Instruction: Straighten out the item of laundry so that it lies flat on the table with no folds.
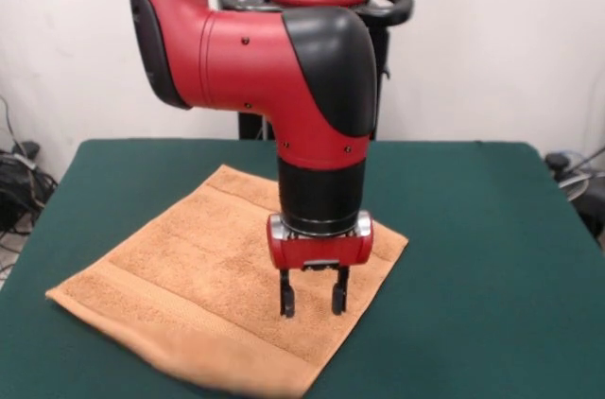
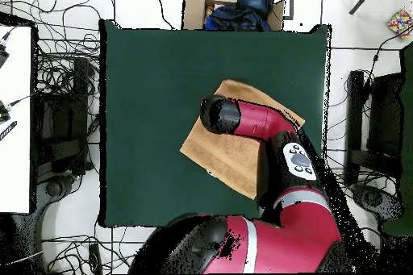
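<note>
Towel (image 1: 208, 267) spread on green counter (image 1: 473, 229), set diamond-wise, near edge loose and blurred as it drops flat. Pincer (image 1: 312, 303) parted, empty, poised upright just above cloth near right corner. Advisable next: let the near edge settle flat, move pincer away. Terry pile soft, tan-orange, woven bands near edges; felt-like counter likely grips fabric.

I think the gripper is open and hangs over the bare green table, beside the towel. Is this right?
Not quite. The gripper is open, but it hangs over the towel itself, not over the bare table. The front view shows its fingers against the orange cloth.
</note>
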{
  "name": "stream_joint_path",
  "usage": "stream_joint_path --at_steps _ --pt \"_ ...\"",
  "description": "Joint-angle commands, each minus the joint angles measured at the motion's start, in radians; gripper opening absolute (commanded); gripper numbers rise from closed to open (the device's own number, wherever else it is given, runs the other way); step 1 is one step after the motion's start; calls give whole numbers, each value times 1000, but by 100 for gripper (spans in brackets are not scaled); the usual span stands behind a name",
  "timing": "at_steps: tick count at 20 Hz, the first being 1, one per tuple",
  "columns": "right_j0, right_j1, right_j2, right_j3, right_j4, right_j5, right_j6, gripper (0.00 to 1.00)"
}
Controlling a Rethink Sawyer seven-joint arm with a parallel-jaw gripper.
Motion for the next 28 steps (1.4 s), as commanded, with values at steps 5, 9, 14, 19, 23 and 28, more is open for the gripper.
stream_joint_path --at_steps 5,9,14,19,23,28 --pt "5 116 61 -113 30 19 129 100" --pt "1 41 53 -51 27 42 136 100" --pt "-9 -62 49 15 22 68 126 100" --pt "-39 -130 94 41 23 73 87 100" --pt "-44 -193 116 74 50 123 95 100" --pt "-9 -280 78 44 64 266 94 100"
